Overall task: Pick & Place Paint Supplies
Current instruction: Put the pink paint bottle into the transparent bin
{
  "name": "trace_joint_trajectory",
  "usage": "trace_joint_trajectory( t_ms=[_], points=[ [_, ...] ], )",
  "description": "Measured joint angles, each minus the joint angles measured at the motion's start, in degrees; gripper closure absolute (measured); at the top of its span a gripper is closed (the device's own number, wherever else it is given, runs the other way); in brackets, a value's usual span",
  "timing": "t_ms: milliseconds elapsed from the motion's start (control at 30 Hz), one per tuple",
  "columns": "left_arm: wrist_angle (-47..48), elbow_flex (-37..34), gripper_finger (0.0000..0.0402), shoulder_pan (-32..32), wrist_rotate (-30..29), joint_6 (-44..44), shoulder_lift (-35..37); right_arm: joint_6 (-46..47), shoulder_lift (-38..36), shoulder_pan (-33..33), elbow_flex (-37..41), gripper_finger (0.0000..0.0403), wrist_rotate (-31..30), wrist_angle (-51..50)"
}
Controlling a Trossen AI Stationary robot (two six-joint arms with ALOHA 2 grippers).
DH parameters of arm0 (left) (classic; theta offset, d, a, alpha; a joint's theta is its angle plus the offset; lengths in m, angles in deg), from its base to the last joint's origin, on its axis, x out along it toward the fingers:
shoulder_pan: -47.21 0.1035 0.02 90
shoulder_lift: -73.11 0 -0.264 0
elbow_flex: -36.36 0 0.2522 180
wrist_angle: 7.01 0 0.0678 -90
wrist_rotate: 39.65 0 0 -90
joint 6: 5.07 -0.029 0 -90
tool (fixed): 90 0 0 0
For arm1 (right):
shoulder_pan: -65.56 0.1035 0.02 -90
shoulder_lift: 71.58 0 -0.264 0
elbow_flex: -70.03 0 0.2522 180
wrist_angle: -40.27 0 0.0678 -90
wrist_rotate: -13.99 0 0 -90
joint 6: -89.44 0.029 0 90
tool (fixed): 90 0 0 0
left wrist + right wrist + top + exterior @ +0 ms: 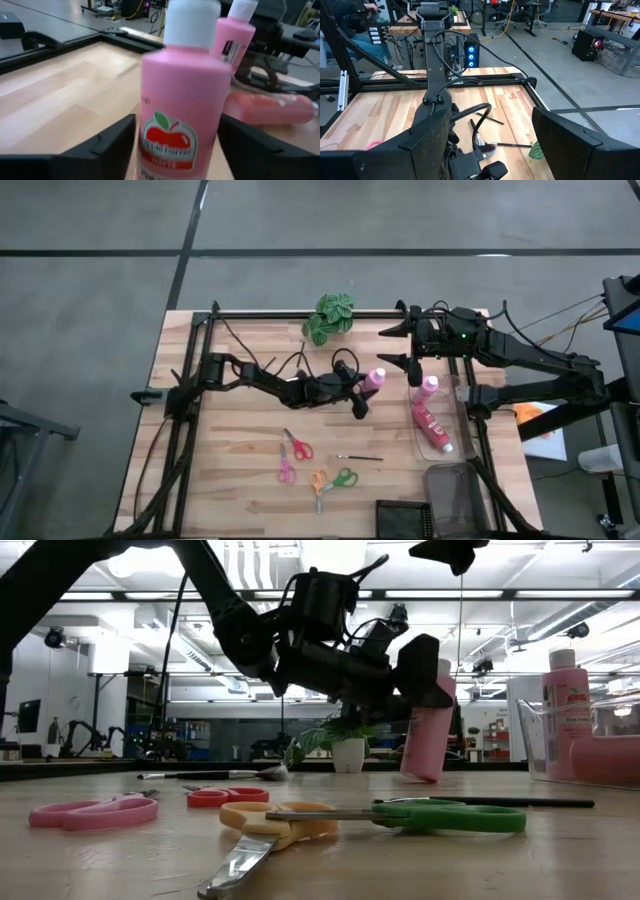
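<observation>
A pink bottle [180, 100] with a white cap stands tilted on the wood table near its middle, between the fingers of my left gripper [365, 392], which is open. Its bottom is on the table [424, 776]. A second pink bottle [428, 387] stands upright in a clear tray [462, 415] at the right. A red bottle [430, 425] lies on its side in the same tray. A thin dark brush [360, 457] lies on the table nearer the front. My right gripper [392, 346] hangs open, raised above the far right of the table. My left gripper reaches level from the table's left, one finger on either side of the pink bottle's body [150, 125]. A thin gap shows beside one finger [117, 142]. The other finger [245, 145] meets the bottle's outline, and I cannot tell whether it touches.
Several scissors [297, 446] lie spread over the front middle of the table. A green leafy plant [330, 316] stands at the far edge. A dark box [402, 520] and a clear container [455, 495] sit at the front right. Black frame rails [190, 380] border the table.
</observation>
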Motion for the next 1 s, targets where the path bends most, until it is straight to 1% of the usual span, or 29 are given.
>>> trace_joint_trajectory(
  t_ms=[133,233,467,600,667,767,1000],
  points=[
    [0.8,0.0,0.0075,0.0,0.3,0.0,0.3,0.0,0.0,0.0,0.0,0.012,0.0,0.0],
    [2.2,0.0,0.0054,0.0,0.8,0.0,0.7,0.0,0.0,0.0,0.0,0.012,0.0,0.0],
    [8.9,0.0,0.0046,0.0,2.2,0.0,2.9,0.0,0.0,0.0,0.0,0.012,0.0,0.0],
    [13.8,0.0,0.0046,-0.1,2.4,2.2,4.8,0.0,0.0,0.0,0.0,0.012,0.0,0.0],
    [17.1,0.0,0.0046,-0.1,2.4,4.3,6.6,0.0,0.0,0.0,0.0,0.012,0.0,0.0],
    [24.9,0.0,0.0046,0.0,2.4,9.1,10.9,0.0,0.0,0.0,0.0,0.012,0.0,0.0],
    [48.2,0.0,0.0045,0.3,2.4,16.7,24.0,0.0,0.0,0.0,0.0,0.012,0.0,0.0]
  ],
)
